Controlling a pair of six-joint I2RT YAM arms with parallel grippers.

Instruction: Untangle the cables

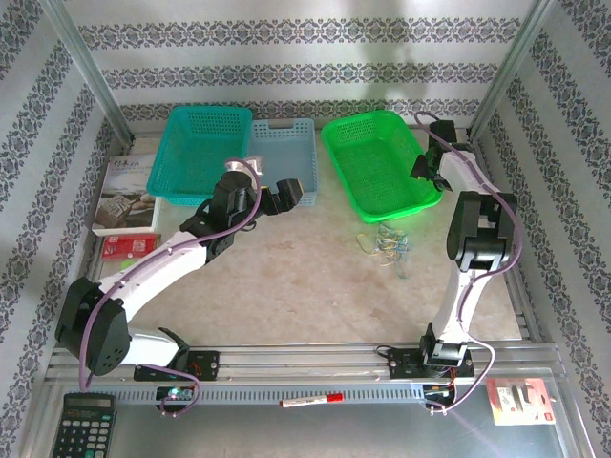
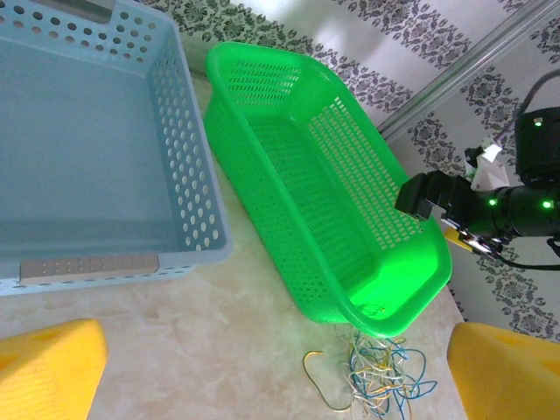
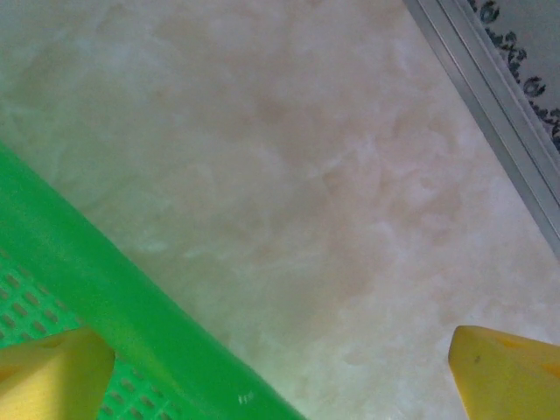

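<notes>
No lettering sharp enough to read.

The book (image 1: 126, 196) at the table's left edge has a line of large characters across the top of its cover, but they are too blurred to make out. The red packet (image 1: 129, 246) just in front of it carries pale print too small to tell. The calculator (image 1: 83, 425) shows key markings that cannot be read, and so does the carded pack (image 1: 518, 399) at the near right. The marker (image 1: 312, 401) has no legible label.

A lab test booth: patterned wallpaper panels (image 1: 305, 38) on aluminium framing (image 1: 93, 72) around a marble-look table (image 1: 305, 286)
</notes>
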